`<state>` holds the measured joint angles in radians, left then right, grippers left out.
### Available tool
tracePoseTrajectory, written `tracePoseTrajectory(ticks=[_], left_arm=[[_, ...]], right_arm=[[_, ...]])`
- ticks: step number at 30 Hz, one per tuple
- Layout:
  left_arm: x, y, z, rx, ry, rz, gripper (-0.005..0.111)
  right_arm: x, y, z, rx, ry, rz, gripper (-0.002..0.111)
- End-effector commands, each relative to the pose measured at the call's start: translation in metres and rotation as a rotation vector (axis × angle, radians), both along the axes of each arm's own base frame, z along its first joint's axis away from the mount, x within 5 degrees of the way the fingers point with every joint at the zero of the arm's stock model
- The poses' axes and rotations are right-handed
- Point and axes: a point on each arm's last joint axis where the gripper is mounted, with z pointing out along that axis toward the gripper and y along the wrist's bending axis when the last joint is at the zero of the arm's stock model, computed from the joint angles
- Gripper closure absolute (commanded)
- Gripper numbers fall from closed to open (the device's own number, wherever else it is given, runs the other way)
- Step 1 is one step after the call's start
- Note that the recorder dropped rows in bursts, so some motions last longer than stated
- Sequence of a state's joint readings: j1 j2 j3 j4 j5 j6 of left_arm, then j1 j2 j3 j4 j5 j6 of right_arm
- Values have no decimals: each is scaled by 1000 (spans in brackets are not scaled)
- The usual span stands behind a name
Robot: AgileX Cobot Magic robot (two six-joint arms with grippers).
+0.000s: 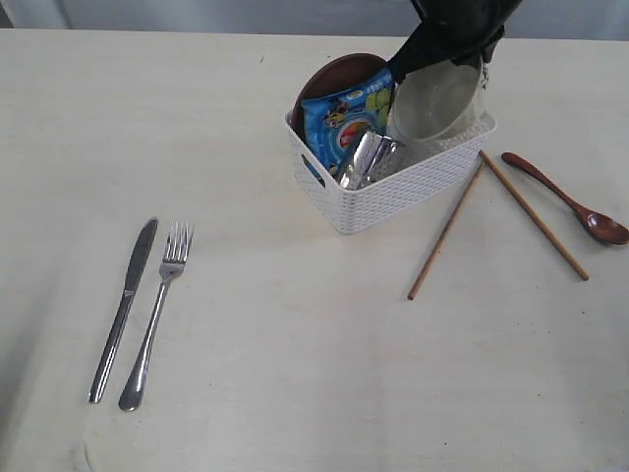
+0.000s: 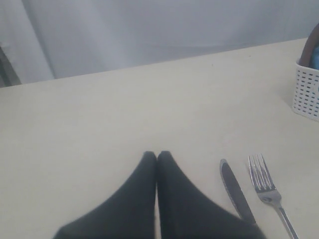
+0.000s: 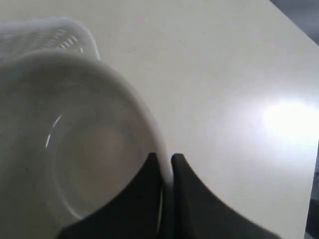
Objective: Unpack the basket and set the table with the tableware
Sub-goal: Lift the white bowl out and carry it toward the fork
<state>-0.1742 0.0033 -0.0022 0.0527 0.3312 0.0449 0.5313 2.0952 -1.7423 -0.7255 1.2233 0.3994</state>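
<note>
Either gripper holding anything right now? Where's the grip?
Right gripper pinches the bowl by its rim, one finger inside, one outside. Left gripper is shut on nothing.

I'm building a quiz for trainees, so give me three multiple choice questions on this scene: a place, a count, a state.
1. Where is the spoon? A) on the table beside the chopsticks B) in the basket C) touching the fork
2. How many chopsticks are out? A) one B) two C) four
3. The right gripper is: A) open over the table B) holding the knife C) shut on the bowl's rim
Answers: A, the spoon lies by the chopsticks; B, two sticks form a V; C, its fingers pinch the rim.
</note>
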Motion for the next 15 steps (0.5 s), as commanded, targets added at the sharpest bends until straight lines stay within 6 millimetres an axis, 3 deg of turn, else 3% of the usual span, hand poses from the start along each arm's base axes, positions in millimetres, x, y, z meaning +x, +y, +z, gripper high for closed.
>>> tracePoseTrajectory(ticks=[1, 8, 15], left_arm=[[0, 0, 0, -3, -7, 2, 107], [0, 0, 0, -3, -7, 2, 107], [0, 0, 0, -3, -7, 2, 107]], right_arm=[[-2, -5, 21, -19, -49, 27, 109], [-20, -10, 64, 87, -107, 20, 109], [-51, 4, 90, 420, 13, 44, 109]])
